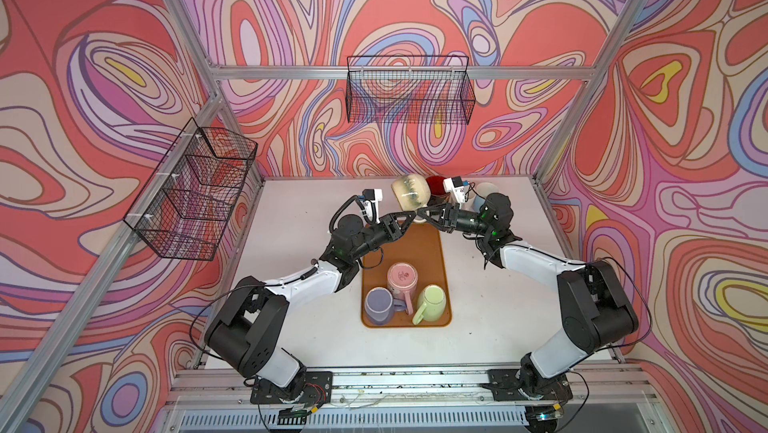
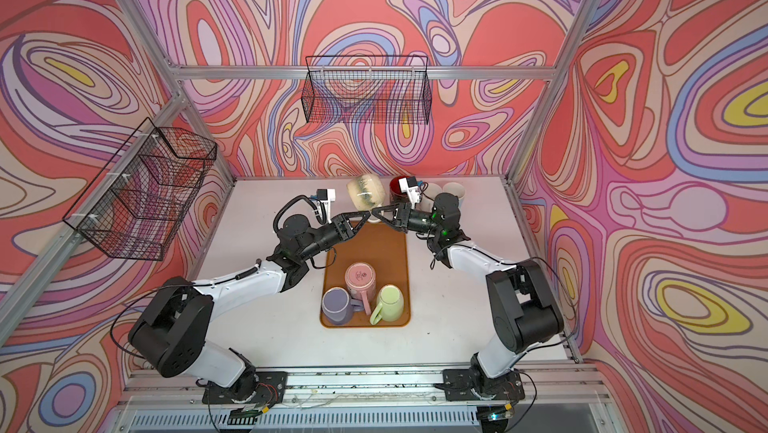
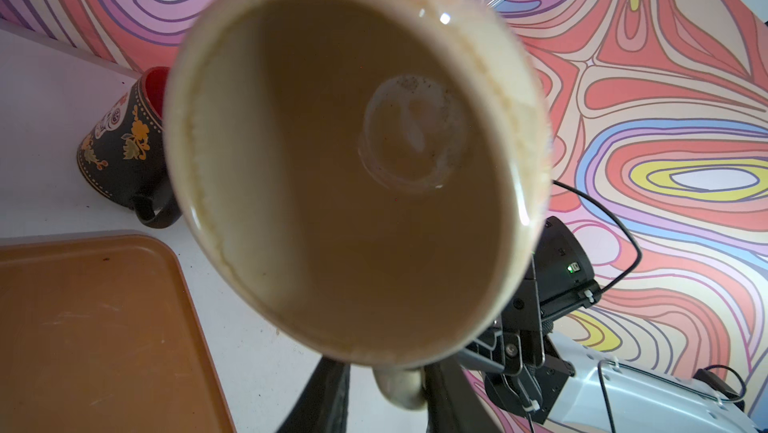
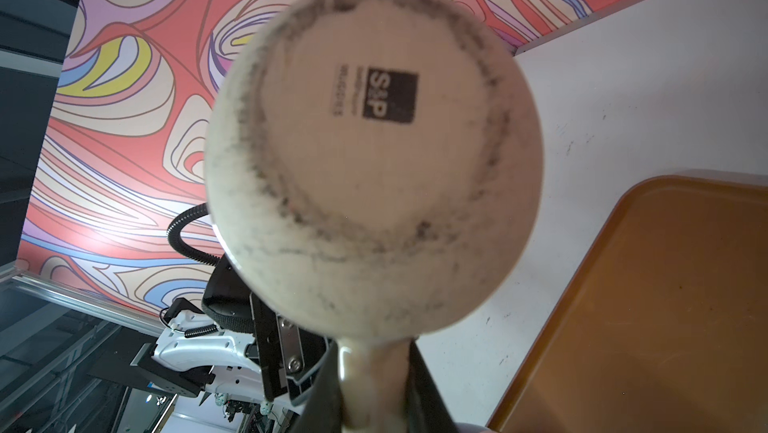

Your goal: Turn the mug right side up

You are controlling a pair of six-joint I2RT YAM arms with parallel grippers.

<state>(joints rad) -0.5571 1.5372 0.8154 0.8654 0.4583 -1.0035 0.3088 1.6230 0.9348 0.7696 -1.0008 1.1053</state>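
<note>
Orange tray (image 1: pixel 419 244) lies lengthwise on the white surface (image 1: pixel 299 327). At its near end a lilac mug (image 1: pixel 378 306), a pink mug (image 1: pixel 402 279) and a green mug (image 1: pixel 432 303) stand crowded together, leaving the far end bare. Above that far edge the left tool (image 1: pixel 411 215) and right tool (image 1: pixel 423 214) meet nose to nose at the handle (image 4: pixel 374 381) of the cream mug (image 1: pixel 410 196). It hangs in the air on its side, mouth toward the left arm and stamped base toward the right. This is likely a handover, so a fresh wrist can finish the turn. Right tool is clamped narrow on the handle. Left tool straddles the same handle, narrow too, but a sliver of surface shows beside one finger (image 3: pixel 328 393), so it has no sure grip. Behind, a dark floral mug (image 3: pixel 120 148) stands upright at the surface's far edge.
</note>
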